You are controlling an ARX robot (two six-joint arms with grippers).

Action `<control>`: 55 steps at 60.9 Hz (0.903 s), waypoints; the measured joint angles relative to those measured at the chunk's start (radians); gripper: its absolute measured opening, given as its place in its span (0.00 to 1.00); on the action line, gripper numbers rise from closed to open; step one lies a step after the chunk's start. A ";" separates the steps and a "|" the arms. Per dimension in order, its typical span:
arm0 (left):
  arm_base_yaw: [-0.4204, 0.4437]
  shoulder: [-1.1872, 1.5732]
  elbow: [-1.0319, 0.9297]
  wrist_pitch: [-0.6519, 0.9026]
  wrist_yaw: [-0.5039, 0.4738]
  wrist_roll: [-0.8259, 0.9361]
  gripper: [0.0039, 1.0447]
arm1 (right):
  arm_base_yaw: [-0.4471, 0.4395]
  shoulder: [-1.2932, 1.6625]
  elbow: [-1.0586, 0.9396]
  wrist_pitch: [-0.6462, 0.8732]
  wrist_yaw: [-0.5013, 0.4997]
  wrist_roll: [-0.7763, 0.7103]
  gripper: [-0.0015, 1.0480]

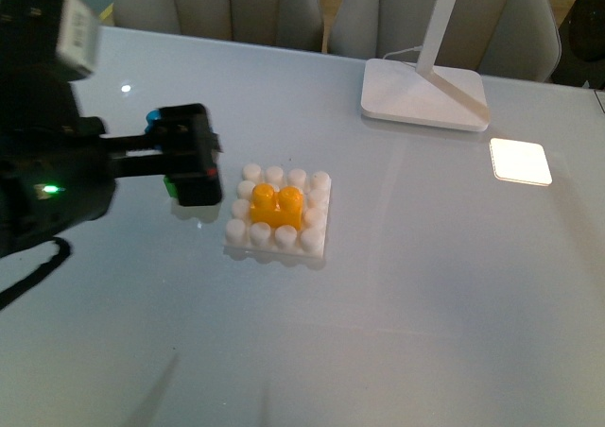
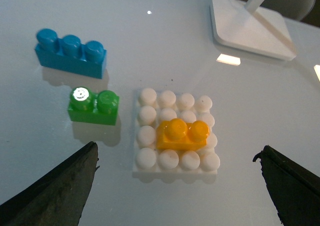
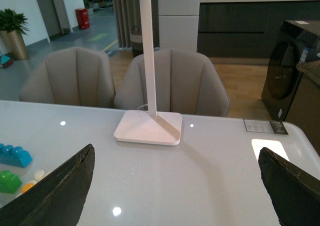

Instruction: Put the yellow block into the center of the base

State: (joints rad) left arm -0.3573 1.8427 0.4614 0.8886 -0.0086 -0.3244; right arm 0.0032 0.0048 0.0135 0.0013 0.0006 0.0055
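The yellow block (image 1: 277,207) sits pressed on the middle studs of the white base (image 1: 309,243) in the front view. In the left wrist view the yellow block (image 2: 182,134) is on the base (image 2: 146,158), ahead of my left gripper (image 2: 180,186), which is open and empty with its jaws spread wide on either side. In the front view the left gripper (image 1: 194,155) hangs just left of the base. My right gripper (image 3: 175,186) is open and empty, away from the base; the yellow block (image 3: 27,187) barely shows at that view's edge.
A green two-stud brick (image 2: 93,106) and a blue three-stud brick (image 2: 70,52) lie beside the base. A white lamp foot (image 1: 423,93) stands behind it, with a glowing square patch (image 1: 520,161) to its right. Chairs stand beyond the table's far edge.
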 joint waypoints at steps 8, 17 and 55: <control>0.088 -0.104 -0.102 0.034 0.019 0.010 0.92 | 0.000 0.000 0.000 0.000 0.000 0.000 0.92; 0.112 -0.057 -0.214 0.345 -0.137 0.132 0.64 | 0.000 0.000 0.000 0.000 0.000 0.000 0.92; 0.333 -0.789 -0.452 0.149 -0.003 0.308 0.03 | 0.000 -0.002 0.000 -0.002 0.002 0.000 0.92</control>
State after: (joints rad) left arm -0.0242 1.0534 0.0097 1.0378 -0.0113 -0.0162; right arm 0.0032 0.0029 0.0135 -0.0010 0.0029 0.0055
